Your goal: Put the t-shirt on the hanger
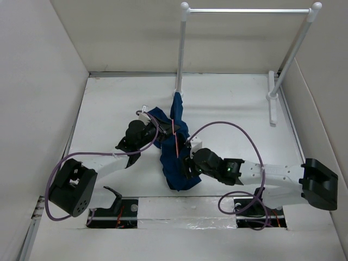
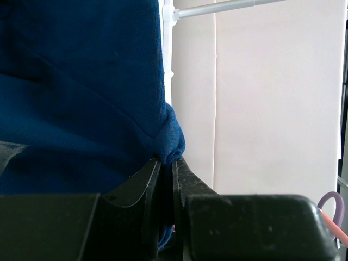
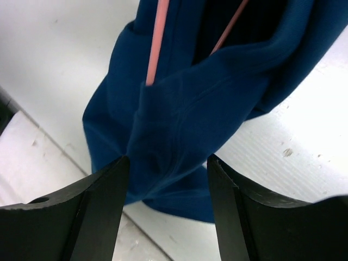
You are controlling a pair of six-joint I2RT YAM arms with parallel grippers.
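Observation:
The navy-blue t-shirt (image 1: 175, 152) lies crumpled in the middle of the table, one end bunched up toward the rack's left post. The pink hanger (image 1: 176, 142) runs through it; two thin pink wires (image 3: 159, 38) show inside the cloth in the right wrist view. My left gripper (image 1: 148, 124) is at the shirt's upper left and is shut on a fold of the shirt (image 2: 163, 136). My right gripper (image 1: 187, 163) is open at the shirt's lower right, its fingers (image 3: 111, 185) on either side of a hanging fold (image 3: 174, 136). The hanger's hook is hidden.
A tall white rack (image 1: 247, 11) with a horizontal bar stands at the back, its feet (image 1: 272, 98) on the table. Purple cables (image 1: 239, 130) loop over both arms. White walls close in the table on the left, back and right.

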